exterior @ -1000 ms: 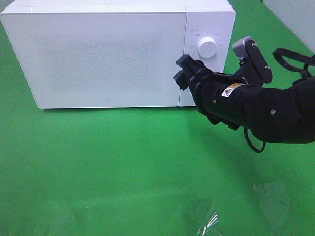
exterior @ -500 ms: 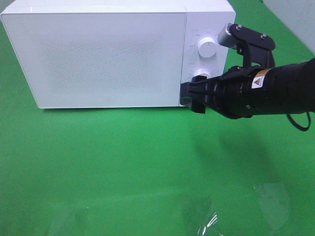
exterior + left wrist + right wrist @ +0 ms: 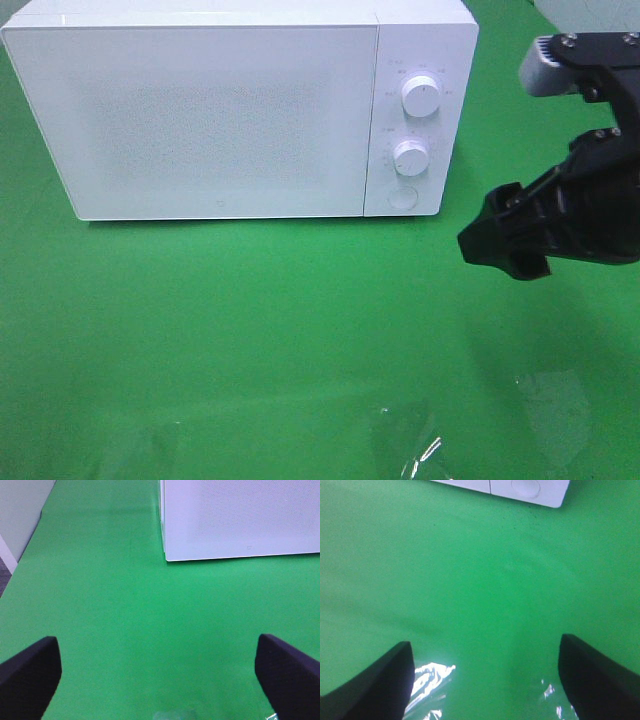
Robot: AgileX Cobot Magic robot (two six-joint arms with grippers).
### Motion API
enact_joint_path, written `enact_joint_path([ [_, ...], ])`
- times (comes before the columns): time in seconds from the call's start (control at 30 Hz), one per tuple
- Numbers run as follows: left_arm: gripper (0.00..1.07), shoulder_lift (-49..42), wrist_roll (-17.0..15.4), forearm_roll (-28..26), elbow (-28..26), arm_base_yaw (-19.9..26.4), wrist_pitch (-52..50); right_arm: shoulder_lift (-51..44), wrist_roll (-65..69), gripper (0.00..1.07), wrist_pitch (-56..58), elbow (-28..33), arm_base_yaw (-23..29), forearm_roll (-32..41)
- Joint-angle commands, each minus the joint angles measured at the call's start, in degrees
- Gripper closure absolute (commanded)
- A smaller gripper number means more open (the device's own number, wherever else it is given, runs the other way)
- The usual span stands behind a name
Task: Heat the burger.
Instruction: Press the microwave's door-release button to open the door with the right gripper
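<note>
The burger is out of view. The white microwave (image 3: pixel 220 110) stands at the back of the green table with its door shut; it also shows in the left wrist view (image 3: pixel 240 520), and its lower corner shows in the right wrist view (image 3: pixel 520 487). My right gripper (image 3: pixel 503 250) hangs off the microwave's front right corner, apart from it. In its wrist view the right gripper (image 3: pixel 485 655) is open and empty above the cloth. My left gripper (image 3: pixel 157 665) is open and empty over the cloth in front of the microwave; it does not show in the exterior view.
The microwave's panel has two round knobs (image 3: pixel 421 96) (image 3: pixel 411 157) and a round button (image 3: pixel 402 197). Green cloth (image 3: pixel 250 320) covers the table. Shiny glare patches (image 3: pixel 420 450) lie near the front edge.
My right gripper was at the microwave's door edge and control panel. It has pulled away to the right and toward the front. The door has stayed shut.
</note>
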Motion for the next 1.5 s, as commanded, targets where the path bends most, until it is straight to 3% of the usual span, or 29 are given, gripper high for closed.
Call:
enact_joint_path([
  [0.03,0.09,-1.15,-0.52,-0.29,0.11,0.06,-0.06,-3.27,-1.03,0.31,5.44,-0.11,-0.34,-0.57],
  [0.4,0.09,-1.15,-0.52,-0.29,0.11,0.06,-0.06,-15.30,-2.41,0.31,19.31,-0.11,-0.34,-0.69],
  [0.47,0.09,-1.15,-0.52,-0.29,0.11,0.06,-0.06,-21.03,-2.64,0.31,23.95,0.17,-0.34,-1.26],
  [0.8,0.09,-1.15,-0.52,-0.29,0.11,0.06,-0.06,-36.84,-2.58,0.31,28.93,3.67,-1.09,-4.07],
  [1.13,0.09,-1.15,-0.52,-0.29,0.11,0.06,-0.06,-52.08,-4.13,0.31,31.05,7.22,-15.18,-3.84],
  [1.5,0.09,-1.15,-0.52,-0.29,0.11,0.06,-0.06,-62.80,-4.13,0.31,30.19,8.94,-22.46,-3.61],
])
